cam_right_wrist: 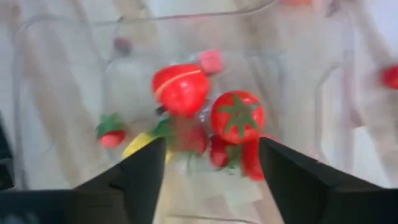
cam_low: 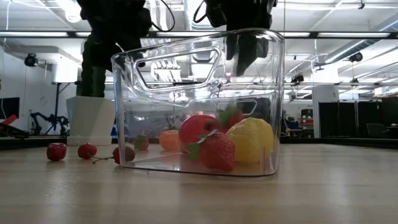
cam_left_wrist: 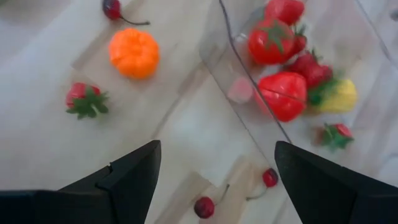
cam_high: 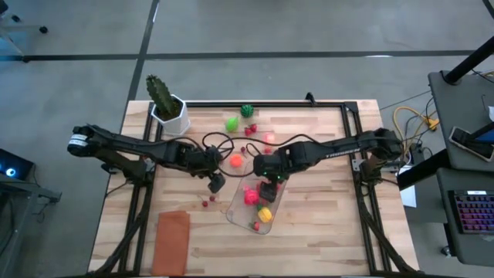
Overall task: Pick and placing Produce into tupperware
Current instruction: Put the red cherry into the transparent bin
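Note:
The clear tupperware [cam_high: 264,224] stands on the table's middle, toward the near edge. It holds a tomato [cam_right_wrist: 237,116], a red fruit [cam_right_wrist: 180,88], a yellow piece [cam_low: 252,140] and strawberries [cam_low: 217,151]. My right gripper [cam_right_wrist: 211,146] hangs open just above its far end [cam_high: 268,189]. My left gripper [cam_left_wrist: 217,149] is open and hovers over the bare wood beside the container's left wall [cam_high: 216,184]. Loose on the table lie an orange pumpkin [cam_left_wrist: 134,53], a strawberry [cam_left_wrist: 86,101], cherries [cam_left_wrist: 204,206] and green pieces [cam_high: 231,123].
A cactus in a white pot [cam_high: 166,104] stands at the table's far left corner. A flat orange-brown rectangle [cam_high: 173,239] lies near the near left edge. More cherries [cam_low: 56,151] lie left of the container. The near right part of the tabletop [cam_high: 332,232] is bare wood.

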`<state>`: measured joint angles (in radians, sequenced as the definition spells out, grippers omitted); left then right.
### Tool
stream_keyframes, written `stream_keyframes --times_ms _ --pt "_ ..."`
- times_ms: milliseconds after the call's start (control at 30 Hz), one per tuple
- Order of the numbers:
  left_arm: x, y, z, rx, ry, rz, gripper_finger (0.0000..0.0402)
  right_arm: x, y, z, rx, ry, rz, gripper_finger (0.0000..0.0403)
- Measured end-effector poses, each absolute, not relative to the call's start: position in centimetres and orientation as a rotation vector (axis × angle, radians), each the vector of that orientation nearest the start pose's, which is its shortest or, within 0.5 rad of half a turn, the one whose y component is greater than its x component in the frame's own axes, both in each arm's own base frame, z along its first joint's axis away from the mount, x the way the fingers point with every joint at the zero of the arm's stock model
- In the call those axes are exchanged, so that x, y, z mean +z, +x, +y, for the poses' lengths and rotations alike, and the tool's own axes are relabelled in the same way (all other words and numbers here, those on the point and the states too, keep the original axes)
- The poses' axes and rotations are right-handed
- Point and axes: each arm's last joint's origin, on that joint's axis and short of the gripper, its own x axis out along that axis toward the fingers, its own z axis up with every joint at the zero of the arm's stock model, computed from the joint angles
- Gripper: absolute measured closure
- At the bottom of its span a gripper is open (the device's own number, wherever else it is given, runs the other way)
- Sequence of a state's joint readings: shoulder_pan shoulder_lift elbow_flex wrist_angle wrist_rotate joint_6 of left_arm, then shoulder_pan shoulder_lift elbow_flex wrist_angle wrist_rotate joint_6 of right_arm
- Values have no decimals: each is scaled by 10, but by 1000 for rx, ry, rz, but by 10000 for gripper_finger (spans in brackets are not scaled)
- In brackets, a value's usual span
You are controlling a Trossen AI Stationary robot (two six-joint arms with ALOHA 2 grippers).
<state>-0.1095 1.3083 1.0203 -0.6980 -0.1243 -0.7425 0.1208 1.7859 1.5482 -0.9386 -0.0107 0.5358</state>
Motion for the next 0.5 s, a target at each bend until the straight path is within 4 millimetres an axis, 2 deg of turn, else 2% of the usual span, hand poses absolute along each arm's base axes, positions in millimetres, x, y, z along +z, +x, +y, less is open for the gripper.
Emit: stream_keyframes --times_ms 133,267,367,500 --pt "256 251 -30 318 -554 981 102 277 361 41 -292 409 1130 92" --pt "232 240 -41 260 -469 1085 102 294 353 36 -352 380 1052 61" --pt "213 227 -59 182 -374 1169 102 306 346 32 -371 337 1007 52" --pt "196 209 -87 139 -359 1239 102 317 340 24 -346 265 981 50"
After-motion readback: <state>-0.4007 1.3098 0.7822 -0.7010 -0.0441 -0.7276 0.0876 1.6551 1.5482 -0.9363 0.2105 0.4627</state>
